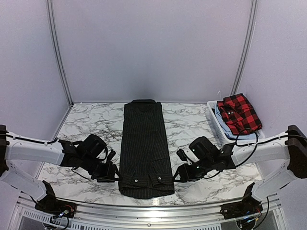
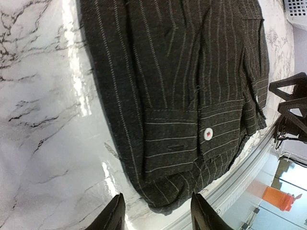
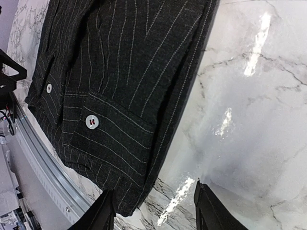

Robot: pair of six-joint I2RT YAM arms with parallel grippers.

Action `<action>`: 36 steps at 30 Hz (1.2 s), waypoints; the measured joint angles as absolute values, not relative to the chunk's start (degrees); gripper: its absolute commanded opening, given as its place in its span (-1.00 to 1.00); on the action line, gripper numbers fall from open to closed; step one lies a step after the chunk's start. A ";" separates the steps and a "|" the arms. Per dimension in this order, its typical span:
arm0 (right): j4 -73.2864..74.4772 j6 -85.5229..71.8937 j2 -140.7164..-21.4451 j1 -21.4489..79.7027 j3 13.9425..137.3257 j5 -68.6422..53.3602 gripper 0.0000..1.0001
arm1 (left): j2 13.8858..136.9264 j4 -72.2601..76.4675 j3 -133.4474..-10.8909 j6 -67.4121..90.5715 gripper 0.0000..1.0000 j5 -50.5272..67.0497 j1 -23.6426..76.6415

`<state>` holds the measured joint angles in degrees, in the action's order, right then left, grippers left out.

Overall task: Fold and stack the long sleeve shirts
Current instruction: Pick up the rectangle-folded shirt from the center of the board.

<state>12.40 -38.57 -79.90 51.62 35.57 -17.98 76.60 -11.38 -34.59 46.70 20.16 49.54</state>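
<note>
Black shirt (image 1: 144,148) lies mid-tabletop (image 1: 192,124), long axis running near edge to far edge, cuffs nearest, with left claw (image 1: 112,175) and right claw (image 1: 181,173) open, empty, flanking it; red shirt (image 1: 238,113) tops the far-right basket (image 1: 217,125).

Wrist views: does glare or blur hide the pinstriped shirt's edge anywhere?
Left wrist view: bright glare streaks on the marble table beside the black pinstriped shirt, whose stripes and cuff button are sharp. Right wrist view: similar glare patches on the marble, shirt edge crisp. Top external view: even light, soft shadow on the back wall behind the collar.
</note>
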 measured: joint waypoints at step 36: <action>-3.81 -43.09 -87.92 50.46 32.08 -26.81 -0.79 | 86.35 1.48 -32.60 51.96 -0.87 27.64 49.71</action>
<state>-3.81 -43.09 -87.92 50.46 32.08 -26.81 86.35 1.48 -32.60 51.96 27.64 49.71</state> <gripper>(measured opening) 0.186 0.130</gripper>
